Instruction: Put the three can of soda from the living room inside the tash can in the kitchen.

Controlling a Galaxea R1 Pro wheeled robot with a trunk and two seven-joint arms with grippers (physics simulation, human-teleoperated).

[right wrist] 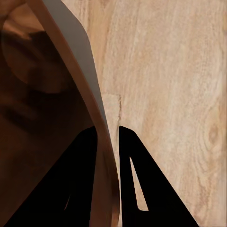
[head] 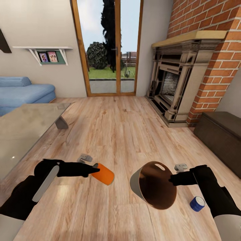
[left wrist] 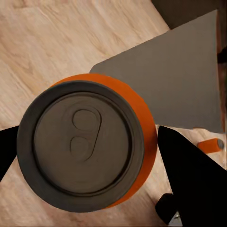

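1. Two orange soda cans in sight: one (head: pixel 104 174) pinched by the left gripper (head: pixel 94 170), and a second can (left wrist: pixel 211 144) lying on the floor, seen from the left wrist.
2. One bin (head: pixel 157 184), tipped sideways at 3 o'clock of the held can, its rim clamped in the right gripper (right wrist: pixel 108 137).
3. Open wood floor (head: pixel 120 127) ahead; glass table (head: pixel 23 130) at 9 o'clock, fireplace (head: pixel 177 83) at 2.
4. One blue object (head: pixel 197 203) near the right arm, hard to make out.

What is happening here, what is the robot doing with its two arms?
In the living room, the left gripper holds an orange soda can between its fingers. The right gripper pinches the rim of the trash can, tilted with its opening up toward the camera. Both are held above the wood floor, the can not yet inside.
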